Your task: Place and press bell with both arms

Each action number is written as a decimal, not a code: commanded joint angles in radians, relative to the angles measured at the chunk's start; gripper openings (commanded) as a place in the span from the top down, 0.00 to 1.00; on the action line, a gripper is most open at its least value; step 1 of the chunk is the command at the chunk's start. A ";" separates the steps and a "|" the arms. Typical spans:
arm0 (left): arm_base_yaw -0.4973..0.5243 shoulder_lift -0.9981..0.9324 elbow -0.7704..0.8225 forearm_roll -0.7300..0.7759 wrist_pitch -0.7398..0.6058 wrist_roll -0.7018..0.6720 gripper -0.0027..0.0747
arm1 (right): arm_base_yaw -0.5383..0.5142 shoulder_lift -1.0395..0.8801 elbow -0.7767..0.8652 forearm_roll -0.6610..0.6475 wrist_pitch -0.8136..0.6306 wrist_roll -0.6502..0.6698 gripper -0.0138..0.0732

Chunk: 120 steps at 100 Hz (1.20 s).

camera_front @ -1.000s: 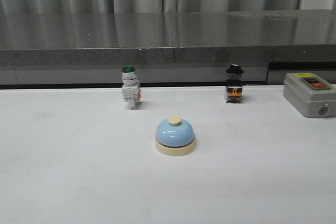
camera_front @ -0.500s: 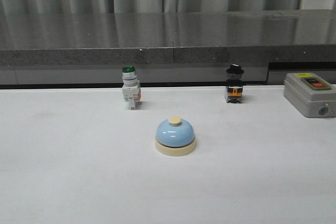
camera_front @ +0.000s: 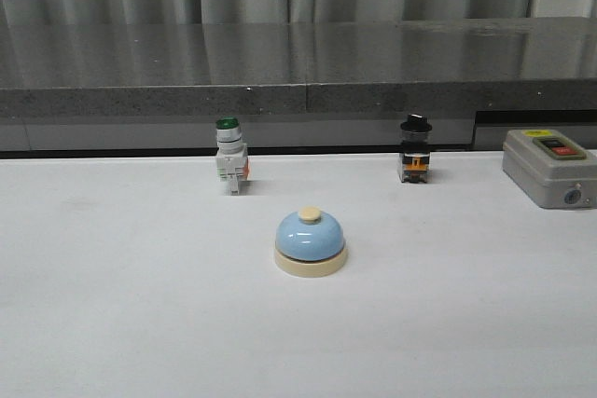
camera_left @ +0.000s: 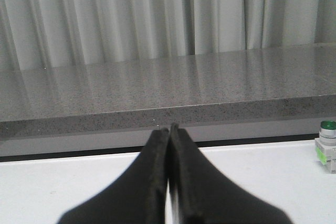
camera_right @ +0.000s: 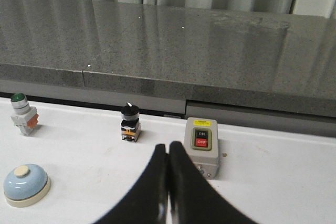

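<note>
The left gripper's matte black tapered fingers (camera_left: 157,182) look smooth and unmarked. The right gripper's matte black tapered fingers (camera_right: 181,192) look alike.

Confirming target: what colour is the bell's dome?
Light blue, on the bell; clearest in the front view.

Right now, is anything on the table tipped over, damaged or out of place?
Nothing stands out. The bell sits upright on the table, apart from the green-capped switch, black-knobbed switch and grey button box, all upright.
</note>
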 commanded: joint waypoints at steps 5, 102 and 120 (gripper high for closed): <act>0.001 -0.031 0.042 -0.007 -0.083 -0.009 0.99 | -0.020 -0.071 0.031 -0.020 -0.107 -0.005 0.91; 0.001 -0.031 0.042 -0.007 -0.082 -0.009 0.99 | -0.085 -0.254 0.365 -0.030 -0.309 -0.003 0.91; 0.001 -0.031 0.042 -0.007 -0.082 -0.009 0.99 | -0.085 -0.254 0.365 -0.030 -0.308 -0.003 0.91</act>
